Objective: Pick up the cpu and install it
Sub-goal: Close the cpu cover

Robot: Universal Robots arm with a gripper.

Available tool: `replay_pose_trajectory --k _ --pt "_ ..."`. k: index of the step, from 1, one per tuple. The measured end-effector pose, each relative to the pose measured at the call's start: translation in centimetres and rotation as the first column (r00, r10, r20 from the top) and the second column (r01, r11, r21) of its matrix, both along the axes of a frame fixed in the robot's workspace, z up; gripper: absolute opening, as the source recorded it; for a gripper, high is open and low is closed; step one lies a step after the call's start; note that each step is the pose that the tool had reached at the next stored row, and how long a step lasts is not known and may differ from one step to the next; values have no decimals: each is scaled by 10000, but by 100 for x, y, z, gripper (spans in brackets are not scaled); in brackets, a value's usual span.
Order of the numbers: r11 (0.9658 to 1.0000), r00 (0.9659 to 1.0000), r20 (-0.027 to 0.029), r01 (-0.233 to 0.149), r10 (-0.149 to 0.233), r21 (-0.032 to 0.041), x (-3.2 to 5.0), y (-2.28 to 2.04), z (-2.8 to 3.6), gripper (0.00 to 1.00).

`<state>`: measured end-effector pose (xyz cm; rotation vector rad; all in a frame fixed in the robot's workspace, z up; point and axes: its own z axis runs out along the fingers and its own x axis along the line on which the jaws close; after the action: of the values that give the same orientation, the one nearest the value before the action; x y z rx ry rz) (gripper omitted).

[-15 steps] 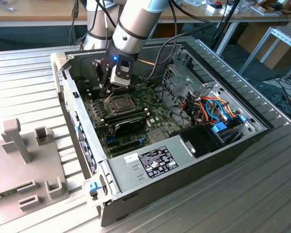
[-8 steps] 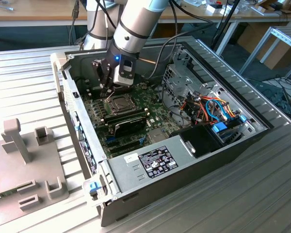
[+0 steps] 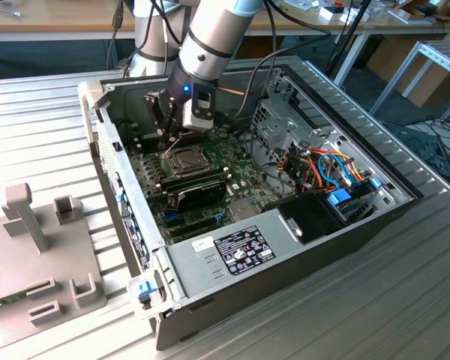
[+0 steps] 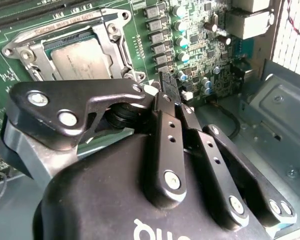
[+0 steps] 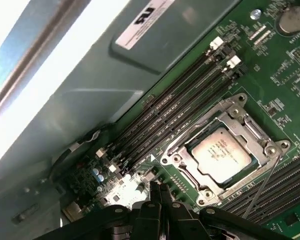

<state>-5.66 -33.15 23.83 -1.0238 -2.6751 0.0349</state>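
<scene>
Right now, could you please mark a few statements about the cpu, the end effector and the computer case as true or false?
1. The cpu lies in its socket on the motherboard. True.
2. The end effector holds the cpu. False: the cpu lies in the socket, apart from it.
3. The motherboard is red. False: it is green.
4. The computer case lies open, its inside showing. True.

The case wall (image 3: 126, 105) is crowding the claw (image 3: 168, 138) on one side; room above the cpu (image 5: 221, 152) is lying open.
</scene>
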Motion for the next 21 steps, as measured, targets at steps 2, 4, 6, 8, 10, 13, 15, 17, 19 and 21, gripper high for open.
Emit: replay_pose_trajectory --k 2,4,6,8,10,13,15,17,19,21 --pt "9996 9996 3 -272 272 71 0 0 0 11" --pt "9979 9981 14 -623 623 169 0 0 -1 11" --pt "9937 9941 32 -1087 1086 288 0 1 -1 11" --pt "9882 9889 57 -1485 1484 382 0 1 -1 11" --pt "9811 9820 77 -1886 1885 437 2 0 -1 11" --pt "9787 9797 77 -2005 2003 440 4 4 0 11" --pt "9787 9797 78 -2004 2003 439 4 4 -1 11" --pt "9784 9796 117 -2008 2004 497 4 7 -1 11" --pt "9769 9789 215 -2043 2033 619 4 14 -1 11" --pt "9747 9774 313 -2110 2092 737 4 16 -1 11"
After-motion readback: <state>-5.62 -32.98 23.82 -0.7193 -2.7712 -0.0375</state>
